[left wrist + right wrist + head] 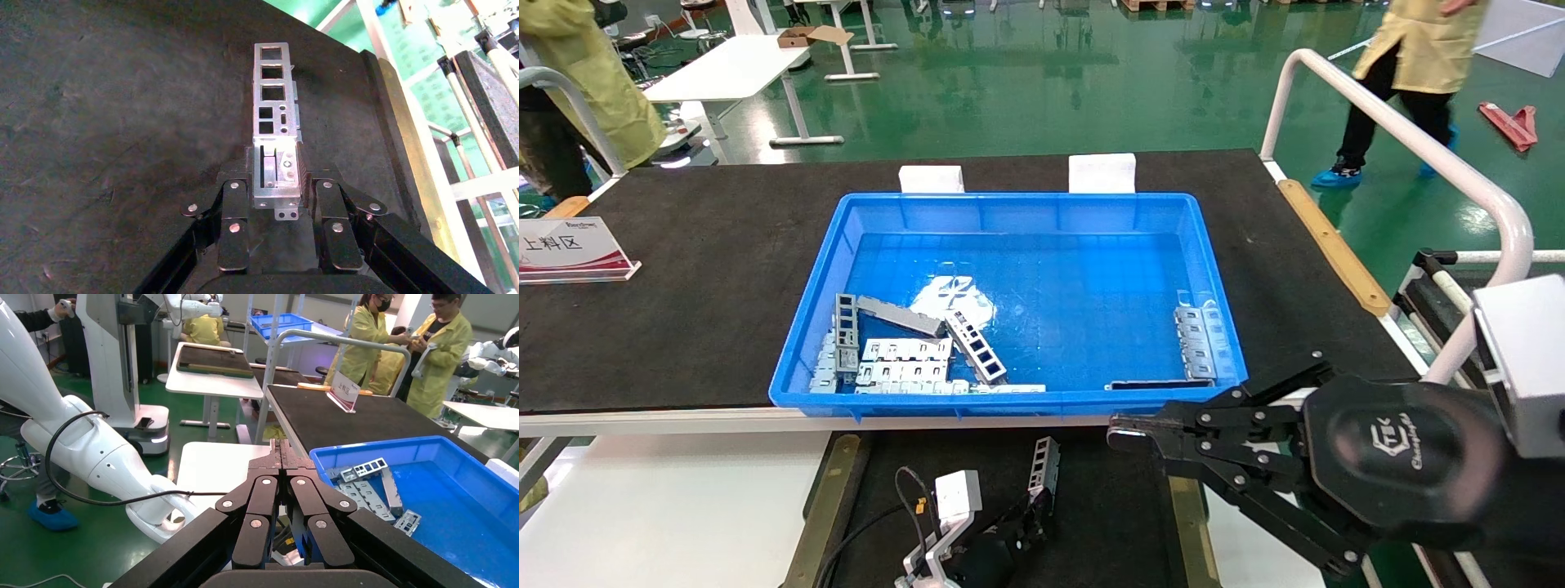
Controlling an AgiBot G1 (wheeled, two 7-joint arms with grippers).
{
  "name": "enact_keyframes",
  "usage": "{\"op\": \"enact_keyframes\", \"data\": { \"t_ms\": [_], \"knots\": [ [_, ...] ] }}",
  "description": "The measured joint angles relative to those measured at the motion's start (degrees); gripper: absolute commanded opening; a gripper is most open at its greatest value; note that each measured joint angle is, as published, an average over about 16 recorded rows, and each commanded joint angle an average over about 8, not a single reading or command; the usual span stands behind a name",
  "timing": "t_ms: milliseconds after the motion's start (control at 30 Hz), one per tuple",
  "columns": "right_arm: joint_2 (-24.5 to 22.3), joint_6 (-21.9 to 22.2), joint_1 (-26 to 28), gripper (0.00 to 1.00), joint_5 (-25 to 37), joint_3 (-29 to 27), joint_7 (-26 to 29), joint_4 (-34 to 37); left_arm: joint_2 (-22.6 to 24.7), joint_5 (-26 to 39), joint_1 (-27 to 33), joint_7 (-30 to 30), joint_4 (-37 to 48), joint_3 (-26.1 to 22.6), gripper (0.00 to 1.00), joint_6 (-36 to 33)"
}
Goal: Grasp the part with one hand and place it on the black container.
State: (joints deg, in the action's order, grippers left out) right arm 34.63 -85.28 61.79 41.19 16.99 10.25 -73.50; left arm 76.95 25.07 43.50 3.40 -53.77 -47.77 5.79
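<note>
1. The left claw (pixel 276 184) is clamped on the part (pixel 275 116), holding it over the black container (pixel 1091 506), between its brass-coloured strips (pixel 823 510)
2. The part juts out beyond the fingers (pixel 234 211); whether it touches the surface cannot be told
3. The right claw (pixel 1120 433), fingers together and holding nothing, hovers just in front of the blue bin (pixel 1026 204), where more parts (pixel 903 363) lie, on the desk (pixel 682 269)
</note>
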Motion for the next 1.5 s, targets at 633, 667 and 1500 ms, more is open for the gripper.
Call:
{"op": "enact_keyframes", "data": {
  "t_ms": [633,667,1500],
  "knots": [
    [-0.02,0.03,0.01,1.00,-0.04,0.06,-0.03,0.00,0.17,1.41,-0.38,1.66,-0.18,-0.51,1.00,1.10],
    [-0.03,0.03,0.01,1.00,-0.04,0.06,-0.03,0.00,0.14,1.60,-0.42,1.66,-0.28,-0.52,1.00,1.09],
    [-0.06,0.06,0.03,1.00,-0.09,0.14,-0.07,0.00,-13.49,7.89,-6.70,-1.43,-15.57,0.19,1.00,-7.32]
  ]
}}
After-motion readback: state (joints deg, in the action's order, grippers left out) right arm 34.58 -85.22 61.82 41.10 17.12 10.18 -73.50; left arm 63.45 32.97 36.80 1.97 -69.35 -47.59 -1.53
